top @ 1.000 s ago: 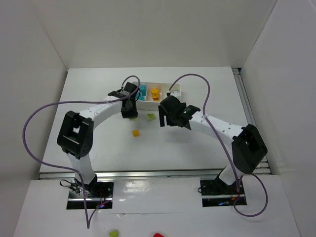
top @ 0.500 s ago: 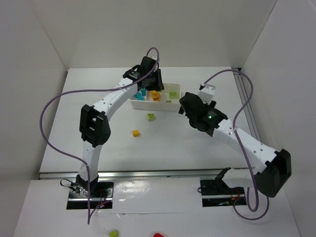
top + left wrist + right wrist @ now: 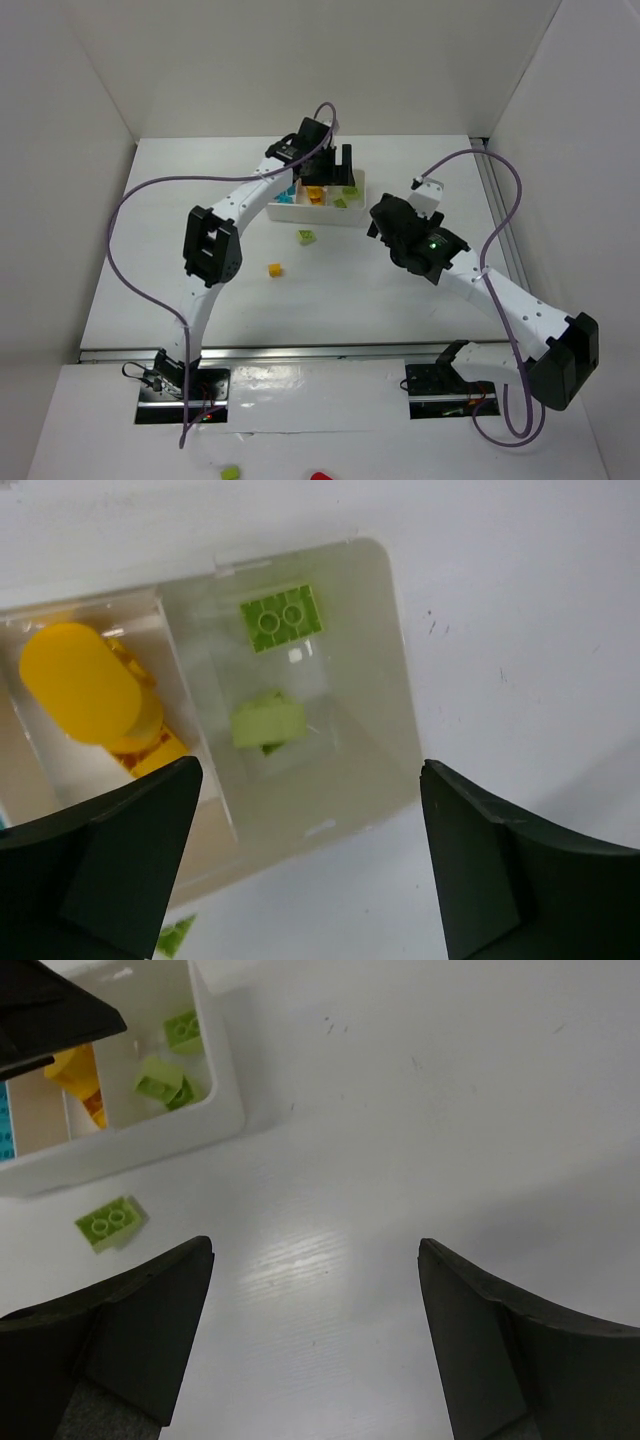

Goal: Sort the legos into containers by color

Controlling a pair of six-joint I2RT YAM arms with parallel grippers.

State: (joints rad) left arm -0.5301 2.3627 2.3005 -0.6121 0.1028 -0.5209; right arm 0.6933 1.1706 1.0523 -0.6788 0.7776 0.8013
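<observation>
Nearest, 1 orange brick [image 3: 274,269] and 1 green brick [image 3: 306,237] lie loose on the surface [image 3: 340,300]. The right tool [image 3: 315,1250] hangs wide and empty beside the white tray [image 3: 325,214] — farther back, the left tool [image 3: 310,768] gapes wide over its end compartment, which holds 3 green pieces [image 3: 282,618].

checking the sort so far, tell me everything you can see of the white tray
The white tray is a shallow rectangular plastic box with rounded corners, split by thin walls into three compartments side by side. It lies flat on the table. The right compartment holds three light green bricks, the middle one yellow-orange pieces, the left one cyan pieces. The open left hand hovers over its right compartment.
</observation>
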